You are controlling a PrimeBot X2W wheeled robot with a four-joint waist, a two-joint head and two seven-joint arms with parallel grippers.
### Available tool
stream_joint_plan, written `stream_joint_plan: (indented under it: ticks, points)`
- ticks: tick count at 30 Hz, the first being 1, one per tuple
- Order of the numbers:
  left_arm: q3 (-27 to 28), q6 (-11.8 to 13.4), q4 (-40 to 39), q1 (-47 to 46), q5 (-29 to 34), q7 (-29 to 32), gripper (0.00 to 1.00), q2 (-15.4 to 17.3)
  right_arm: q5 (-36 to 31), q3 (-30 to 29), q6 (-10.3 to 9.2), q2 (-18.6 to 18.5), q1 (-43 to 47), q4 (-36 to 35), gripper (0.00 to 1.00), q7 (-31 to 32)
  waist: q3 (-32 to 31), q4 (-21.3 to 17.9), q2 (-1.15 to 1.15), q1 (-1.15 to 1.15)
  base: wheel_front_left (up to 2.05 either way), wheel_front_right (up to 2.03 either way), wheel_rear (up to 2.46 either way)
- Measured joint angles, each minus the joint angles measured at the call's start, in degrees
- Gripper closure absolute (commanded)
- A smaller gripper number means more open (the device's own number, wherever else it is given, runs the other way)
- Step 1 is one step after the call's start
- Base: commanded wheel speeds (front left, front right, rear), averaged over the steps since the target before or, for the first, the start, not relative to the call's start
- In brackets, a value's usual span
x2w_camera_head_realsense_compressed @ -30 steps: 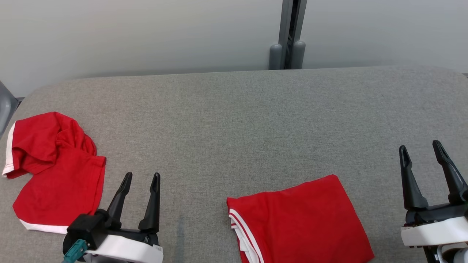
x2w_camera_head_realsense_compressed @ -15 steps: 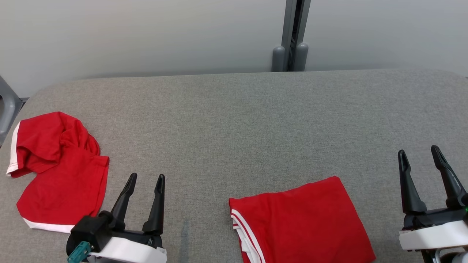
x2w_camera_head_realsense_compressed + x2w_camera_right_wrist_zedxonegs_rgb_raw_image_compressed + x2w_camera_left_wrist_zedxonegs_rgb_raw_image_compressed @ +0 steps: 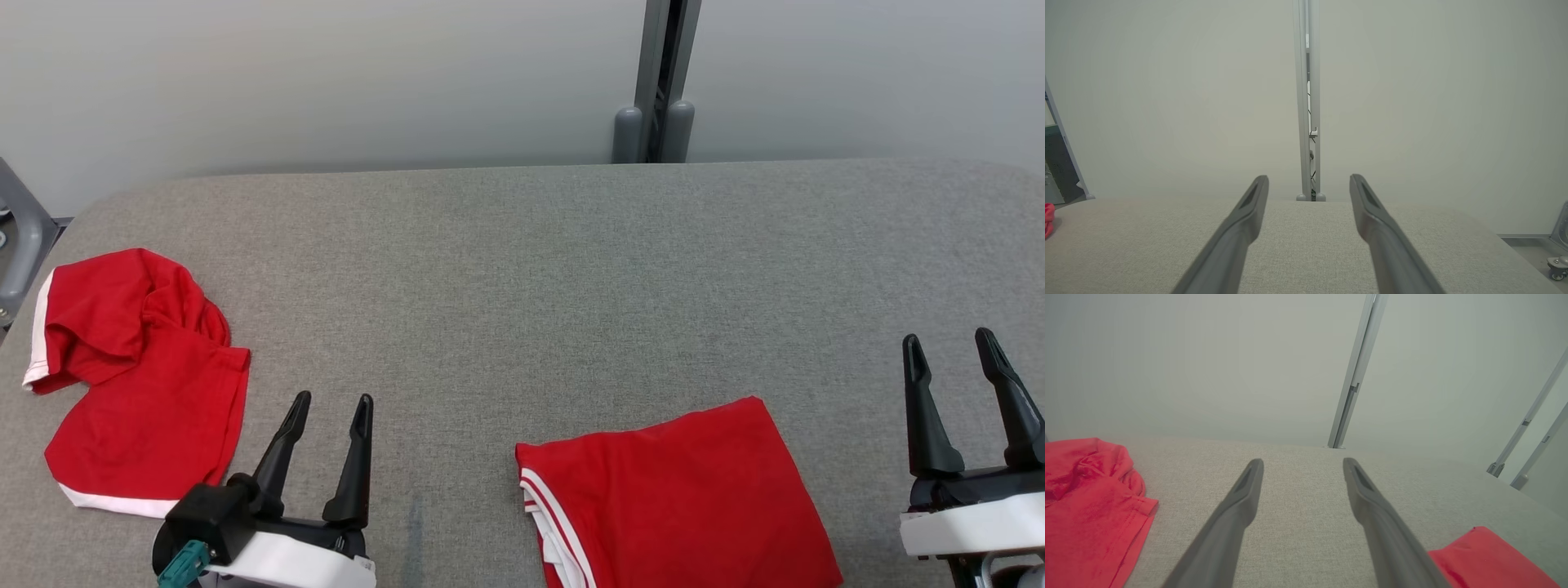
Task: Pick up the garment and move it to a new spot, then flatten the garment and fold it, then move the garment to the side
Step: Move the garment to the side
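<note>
Red crumpled garment [image 3: 139,376] lies by the left edge of the grey table [image 3: 522,269]. The folded garment [image 3: 678,490] sits at the near edge. The left gripper [image 3: 333,398] and right gripper [image 3: 948,338] hang wide open, holding nothing, with wide grey top between them.

no readable text, label or number shows on anything here.

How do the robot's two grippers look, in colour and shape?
Left gripper and right gripper each have two long, tapered black fingers on a black base, mounted on a white wrist shell. A teal connector sits at the left wrist.
</note>
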Motion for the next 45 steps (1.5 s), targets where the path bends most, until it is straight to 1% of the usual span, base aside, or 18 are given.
stream_joint_plan:
  ticks: [4,6,8,10,13,18,23,34,39,40,41,45]
  points:
    - [-0.03,0.0,0.12,0.0,0.05,-0.01,0.0,0.0,0.13,0.18,0.0,-0.05,0.01,0.48,0.0,0.0,0.11,0.13,0.0,0.0,0.0,0.0,0.0]
    - [-0.1,0.0,0.25,0.0,0.05,0.0,0.0,0.0,0.93,1.16,0.0,-0.22,0.17,1.48,0.0,-0.01,0.25,0.2,0.0,0.0,0.0,0.0,0.0]
    - [-0.23,-0.01,0.37,-0.01,0.05,-0.01,0.0,0.0,2.13,3.34,0.0,-0.79,0.43,3.81,0.0,-0.1,0.45,0.26,0.0,0.0,0.0,0.0,0.0]
    - [-0.41,-0.03,0.68,-0.01,0.05,-0.01,0.0,0.01,1.46,5.93,0.0,-2.46,0.97,7.62,0.0,0.54,0.67,0.32,0.0,0.0,0.0,0.0,0.0]
    - [-0.91,-0.04,0.83,-0.08,0.04,0.0,0.0,-0.04,5.09,7.89,0.0,-1.91,0.87,11.62,0.0,2.3,0.94,0.57,0.0,0.0,0.0,0.0,0.0]
    - [-1.52,-0.05,0.66,-0.31,-0.21,0.0,0.0,-0.02,9.23,12.07,0.0,-2.85,-0.15,15.9,0.0,5.56,1.61,1.11,0.0,0.0,0.0,0.0,0.0]
    - [-2.16,-0.07,0.63,-1.13,-0.05,0.0,0.0,-0.02,13.18,13.48,0.0,-3.34,-1.9,19.84,0.0,9.06,2.67,1.82,0.0,0.0,0.0,0.0,0.0]
    - [-3.83,-0.19,0.68,-2.53,0.24,0.0,0.0,-0.02,19.19,17.77,0.0,-6.12,-5.08,23.65,0.0,15.12,4.58,4.19,0.0,0.0,0.0,0.0,0.0]
    - [-3.98,-0.24,0.73,-2.55,0.26,0.0,0.0,0.0,20.27,20.23,0.0,-7.61,-6.4,24.02,0.0,16.38,4.79,4.67,0.0,0.0,0.0,0.0,0.0]
    - [-4.02,-0.24,0.74,-2.55,0.26,-0.01,0.0,0.0,20.71,21.02,-0.01,-7.9,-6.73,24.02,0.53,16.84,4.82,4.68,0.0,0.0,0.0,0.0,0.0]
    - [-4.08,-0.24,0.82,-2.55,0.27,-0.01,0.0,0.0,20.7,22.08,-0.01,-8.43,-7.06,23.91,1.0,17.02,4.81,4.67,0.0,0.0,0.0,0.0,0.0]
    - [-4.34,-0.24,1.1,-2.58,0.48,-0.01,0.0,-0.01,21.14,24.75,0.0,-10.65,-8.34,23.72,1.0,17.51,4.69,4.47,0.0,0.0,0.0,0.0,0.0]
